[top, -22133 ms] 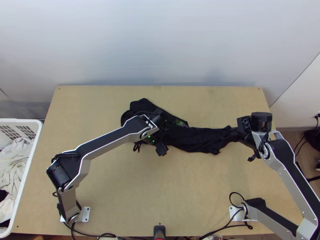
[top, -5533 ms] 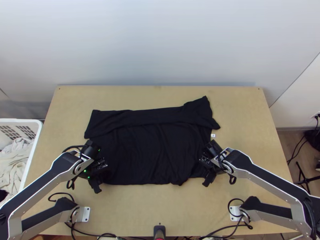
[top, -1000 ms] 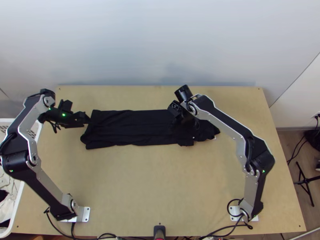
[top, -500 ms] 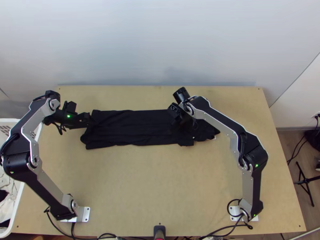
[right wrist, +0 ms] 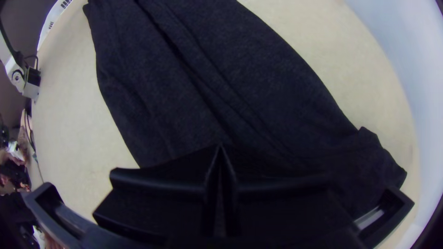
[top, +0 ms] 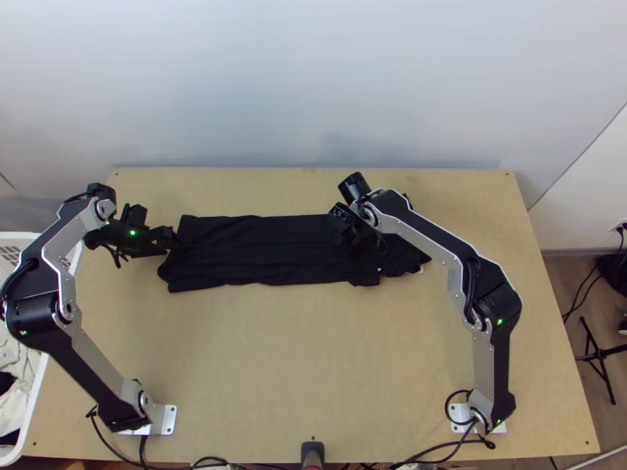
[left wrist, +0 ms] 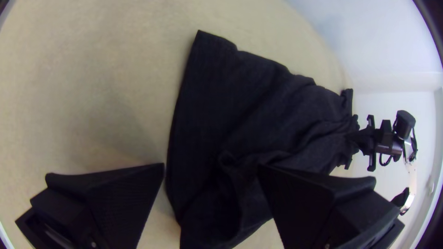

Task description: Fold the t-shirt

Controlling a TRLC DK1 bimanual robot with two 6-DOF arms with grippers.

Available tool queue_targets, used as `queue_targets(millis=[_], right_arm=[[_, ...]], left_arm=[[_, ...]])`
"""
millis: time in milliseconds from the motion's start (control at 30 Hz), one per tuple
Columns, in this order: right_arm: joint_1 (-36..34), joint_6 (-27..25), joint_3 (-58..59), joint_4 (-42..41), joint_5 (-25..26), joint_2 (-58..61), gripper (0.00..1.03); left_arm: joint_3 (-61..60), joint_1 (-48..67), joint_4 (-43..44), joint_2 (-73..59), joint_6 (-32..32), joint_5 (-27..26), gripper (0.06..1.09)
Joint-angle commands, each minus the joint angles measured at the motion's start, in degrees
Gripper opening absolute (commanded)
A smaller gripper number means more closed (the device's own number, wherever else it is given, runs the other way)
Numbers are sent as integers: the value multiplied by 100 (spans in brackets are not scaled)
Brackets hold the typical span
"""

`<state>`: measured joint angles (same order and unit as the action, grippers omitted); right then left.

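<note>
So the black t-shirt is lying in a long, flattish strip across the far half of the desk, folded up lengthwise but kinda wrinkly. The end on the left arm's side is fairly neat, while the stretch past the right claw is way more rumpled, with a little white tag at its edge.

Left claw is right at that neater end. It's released, and in its own wrist view there's a wide gap between the fingers, one over bare desk and the other over the cloth, with the shirt's edge running between them. There are a few soft creases and a small raised ruck close to that second finger.

The right claw is down at the shirt, toward the messier part, fingers brought together so the tips meet. Honestly can't tell if there's any fabric pinched in there. Long creases run along the shirt around it.

Other stuff: a white basket sits by the desk on the left, with pale cloths and something black in it. Some cables trail along the near edge, and there's a black stand on the floor off to the right.
</note>
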<state>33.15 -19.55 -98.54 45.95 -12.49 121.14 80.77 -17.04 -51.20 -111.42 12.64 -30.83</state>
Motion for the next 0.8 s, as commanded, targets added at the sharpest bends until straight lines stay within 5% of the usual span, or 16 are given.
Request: queue_targets(millis=[0,467,633,767], right_arm=[[-27,-40,10,-8,1,23,3],[43,-66,81,-34,1,15,3],[60,-58,98,-60,1,50,3],[78,-40,107,-87,1,111,3]], left_arm=[[-9,139,31,-240,-60,7,103],[255,755,-145,-592,-306,-327,99],[255,816,-4,-636,-429,-327,55],[228,790,75,-768,-429,-327,9]])
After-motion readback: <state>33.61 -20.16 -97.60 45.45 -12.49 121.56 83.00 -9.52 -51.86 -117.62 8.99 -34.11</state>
